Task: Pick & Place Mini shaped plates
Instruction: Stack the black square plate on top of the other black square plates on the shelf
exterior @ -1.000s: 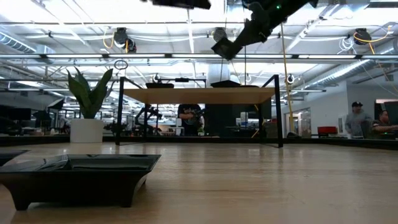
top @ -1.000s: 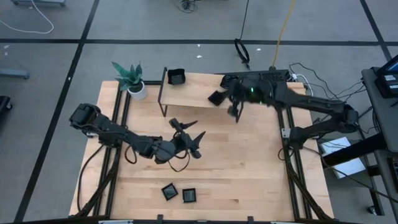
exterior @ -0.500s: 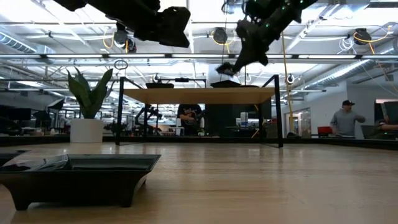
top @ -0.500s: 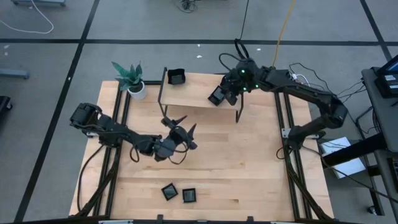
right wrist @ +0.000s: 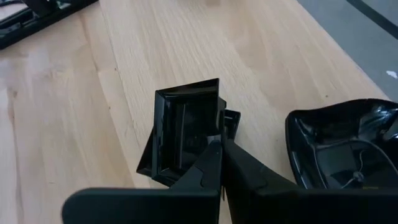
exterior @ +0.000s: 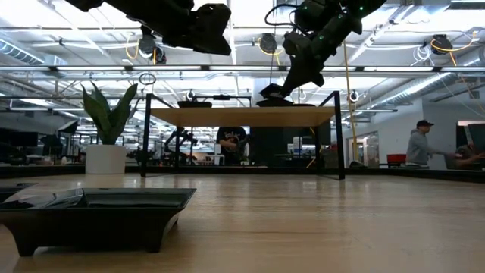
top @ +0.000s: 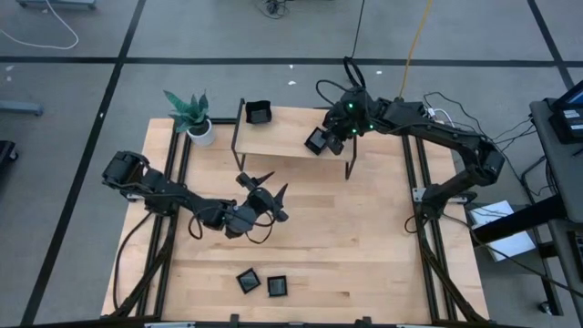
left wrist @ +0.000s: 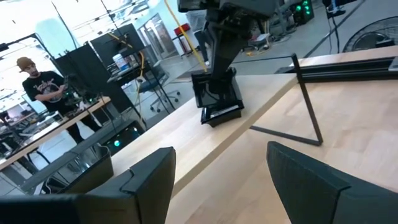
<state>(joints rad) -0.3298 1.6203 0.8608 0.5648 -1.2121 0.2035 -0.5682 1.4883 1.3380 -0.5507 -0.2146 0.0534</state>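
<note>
My right gripper (top: 330, 137) is shut on a square black mini plate (top: 316, 142) over the right end of the raised wooden shelf (top: 278, 137). In the low view this plate (exterior: 274, 93) hangs tilted, close over another plate on the shelf; I cannot tell whether it touches. A rounded plate (top: 259, 112) sits on the shelf's far left corner. Two more plates (top: 247, 280) (top: 276, 286) lie near the table's near edge. My left gripper (top: 266, 186) hovers open above the table's middle, holding nothing. My right gripper pinches one rim of the square plate (right wrist: 213, 138) between its two fingers (right wrist: 205, 163). The fingers slant down from the table's right side. The plate (left wrist: 217, 102) is tilted, its held side higher, its low edge just at the plate lying beneath it.
A potted green plant (top: 191, 114) stands at the table's far left corner. The shelf's black legs (top: 350, 164) reach down to the table. A large-looking black dish (exterior: 95, 212) fills the low view's near left. People stand in the room beyond.
My right gripper has rolled and come down with the square plate, which now hangs just over another plate on the shelf. My left gripper has sunk lower over the table's middle and stayed open.
</note>
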